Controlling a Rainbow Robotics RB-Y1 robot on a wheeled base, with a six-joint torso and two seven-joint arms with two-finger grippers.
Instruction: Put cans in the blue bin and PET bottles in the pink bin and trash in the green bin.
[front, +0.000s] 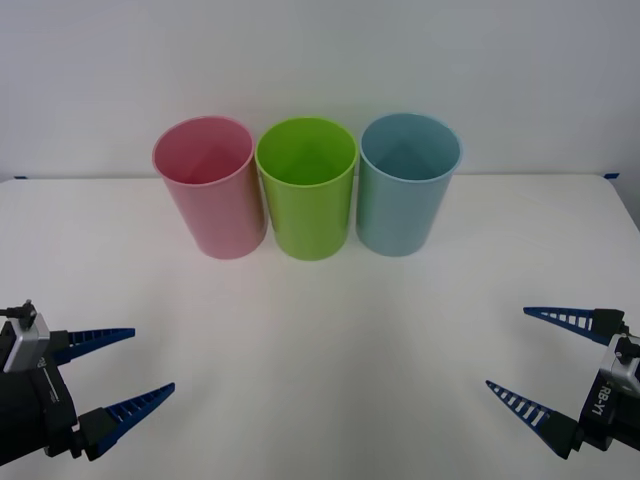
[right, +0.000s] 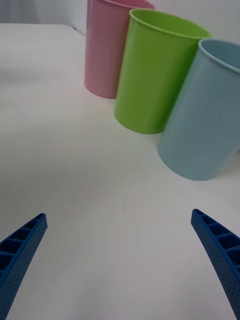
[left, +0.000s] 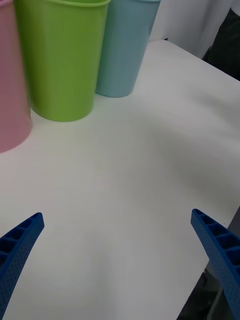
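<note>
Plastic tubs stood in a row at the far side of the white table (front: 320, 330): the pink bin (front: 208, 190), the green bin (front: 308, 190) and the blue bin (front: 408, 188), touching or nearly so. You would likely have found them light, stiff and easily tipped. Your left gripper (front: 125, 372) and right gripper (front: 530, 360) hung wide open near you, holding nothing.

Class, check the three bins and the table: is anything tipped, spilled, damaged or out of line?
Nothing stands out. The pink bin, green bin and blue bin stand upright in a row. Left pincer and right pincer hang open, apart from them.
</note>
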